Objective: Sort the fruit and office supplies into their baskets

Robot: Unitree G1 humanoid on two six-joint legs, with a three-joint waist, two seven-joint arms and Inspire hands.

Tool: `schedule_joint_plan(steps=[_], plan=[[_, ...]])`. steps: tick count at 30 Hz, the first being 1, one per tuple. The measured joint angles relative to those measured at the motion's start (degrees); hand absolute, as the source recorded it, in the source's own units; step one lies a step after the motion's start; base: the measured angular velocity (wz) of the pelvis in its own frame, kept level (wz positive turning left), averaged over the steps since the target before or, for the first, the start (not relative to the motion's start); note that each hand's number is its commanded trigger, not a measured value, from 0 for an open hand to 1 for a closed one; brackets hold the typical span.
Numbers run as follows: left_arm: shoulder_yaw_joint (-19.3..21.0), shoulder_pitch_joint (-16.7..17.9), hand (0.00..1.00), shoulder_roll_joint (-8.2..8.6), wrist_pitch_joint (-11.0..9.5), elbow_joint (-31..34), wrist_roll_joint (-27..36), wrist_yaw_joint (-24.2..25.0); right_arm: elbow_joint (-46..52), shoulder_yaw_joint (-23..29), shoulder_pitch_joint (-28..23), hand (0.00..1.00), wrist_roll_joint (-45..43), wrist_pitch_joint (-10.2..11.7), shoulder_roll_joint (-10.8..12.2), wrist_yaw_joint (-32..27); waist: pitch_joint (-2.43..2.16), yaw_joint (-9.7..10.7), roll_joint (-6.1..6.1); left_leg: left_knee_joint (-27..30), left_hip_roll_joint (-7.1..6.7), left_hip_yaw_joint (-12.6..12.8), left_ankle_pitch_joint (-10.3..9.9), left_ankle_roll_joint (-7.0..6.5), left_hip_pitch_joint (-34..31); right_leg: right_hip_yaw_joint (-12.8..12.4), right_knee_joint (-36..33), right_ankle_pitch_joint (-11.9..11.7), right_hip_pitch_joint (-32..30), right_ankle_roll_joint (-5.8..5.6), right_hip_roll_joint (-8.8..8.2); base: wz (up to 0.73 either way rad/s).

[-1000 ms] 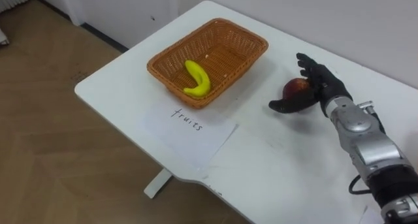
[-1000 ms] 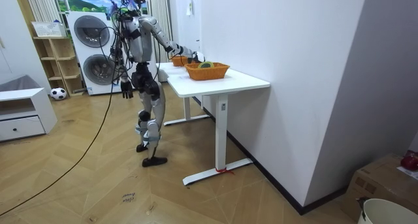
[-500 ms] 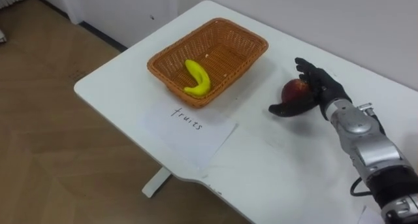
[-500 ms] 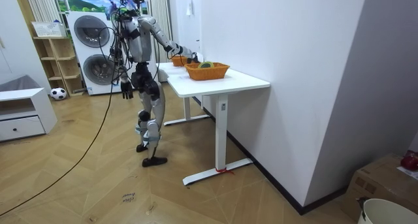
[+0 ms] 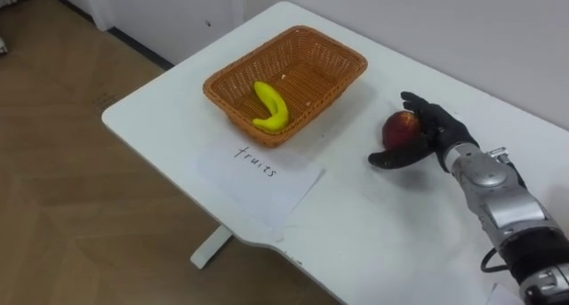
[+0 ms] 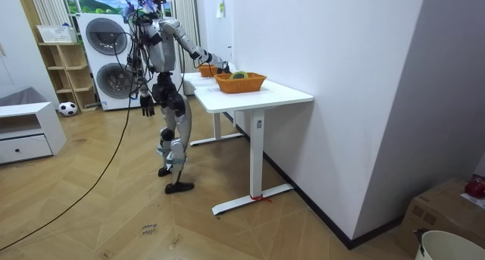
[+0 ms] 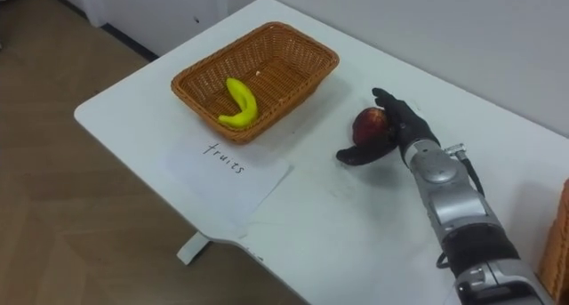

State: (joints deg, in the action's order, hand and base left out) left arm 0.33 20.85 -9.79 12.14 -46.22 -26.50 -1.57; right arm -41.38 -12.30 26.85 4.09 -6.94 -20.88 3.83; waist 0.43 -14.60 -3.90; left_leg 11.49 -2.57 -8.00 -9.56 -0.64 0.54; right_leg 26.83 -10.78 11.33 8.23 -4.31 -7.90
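Observation:
A red apple (image 5: 400,125) rests on the white table (image 5: 160,118), to the right of a brown wicker basket (image 5: 352,58). My right hand (image 5: 437,129) is open round the apple: its fingers are held out straight on the far side, and the thumb lies along the near side, low by the tabletop. A yellow banana (image 5: 269,108) lies inside the basket. A sheet of paper (image 5: 258,170) with handwriting lies in front of the basket. In the room view I stand at the table's long side with my left hand (image 6: 146,105) hanging by my hip.
A second wicker basket (image 7: 558,236) stands at the table's right end, near the wall. The table's front edge runs close under the paper. Bare wooden floor lies to the left. A washing machine (image 6: 105,40) stands behind me.
My right hand's fingers have stayed open round the apple. The apple, basket and banana have stayed where they were.

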Motion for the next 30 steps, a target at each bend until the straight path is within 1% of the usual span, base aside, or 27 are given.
schedule_joint_plan(steps=[1,2,3,4,8,13,24,30], plan=[[0.0,0.0,0.0,0.0,0.01,0.0,0.0,0.01,-0.01,0.0,0.03,0.0,-0.12,0.0,-0.01,0.1,0.0,0.0,0.0,0.0,0.0,0.0,0.0,0.0,0.0,-0.01,0.0,0.0,0.0,0.0,0.0,0.0],[0.0,0.0,0.0,0.0,0.02,0.0,0.0,0.03,-0.02,0.0,0.03,0.54,-0.12,0.0,-0.01,0.11,0.0,0.0,0.0,0.0,0.0,0.0,0.0,0.0,0.0,-0.01,0.0,0.0,0.0,0.0,0.0,0.0],[0.0,0.0,0.0,0.0,0.02,0.0,0.0,0.05,-0.02,0.0,0.04,0.96,-0.13,0.0,-0.01,0.11,0.0,0.0,0.0,0.0,0.0,0.0,0.0,0.0,0.0,-0.01,0.0,0.0,0.0,0.0,0.0,0.0],[0.0,0.0,0.0,0.0,0.02,0.0,0.0,0.06,-0.02,0.0,0.04,1.0,-0.14,0.0,-0.01,0.12,0.0,0.0,0.0,0.0,0.0,0.0,0.0,0.0,0.0,-0.02,0.0,0.0,0.0,0.0,0.0,0.0],[0.0,0.0,0.0,0.0,0.03,0.0,0.0,0.14,-0.02,0.05,0.15,1.0,-0.24,0.01,-0.04,-0.01,0.0,0.0,0.0,-0.01,0.0,0.0,0.0,0.0,0.0,-0.02,0.0,0.0,0.0,0.0,0.0,0.0],[-0.01,-0.12,0.0,0.0,0.01,0.0,0.0,0.1,-0.8,0.1,0.98,1.0,-1.97,0.01,-1.34,0.0,0.0,0.0,0.01,-0.15,0.01,0.01,0.0,0.0,0.03,-0.11,0.05,0.0,-0.05,0.0,0.03,0.0],[0.0,-0.69,0.0,0.0,0.01,-0.01,0.0,-0.05,-1.06,0.09,1.07,1.0,-2.68,0.0,-1.48,0.5,0.05,-0.02,-0.07,-0.25,0.02,0.01,0.0,0.0,0.05,-0.15,0.07,0.0,-0.09,0.0,0.02,0.0],[0.0,-0.8,0.0,0.0,0.0,-0.01,0.0,0.08,-1.07,0.07,1.07,1.0,-2.64,-0.19,-1.46,1.4,0.3,0.01,-0.47,-0.09,0.01,0.03,0.01,-0.02,0.04,-0.16,0.05,0.0,-0.03,0.0,0.0,0.0]])
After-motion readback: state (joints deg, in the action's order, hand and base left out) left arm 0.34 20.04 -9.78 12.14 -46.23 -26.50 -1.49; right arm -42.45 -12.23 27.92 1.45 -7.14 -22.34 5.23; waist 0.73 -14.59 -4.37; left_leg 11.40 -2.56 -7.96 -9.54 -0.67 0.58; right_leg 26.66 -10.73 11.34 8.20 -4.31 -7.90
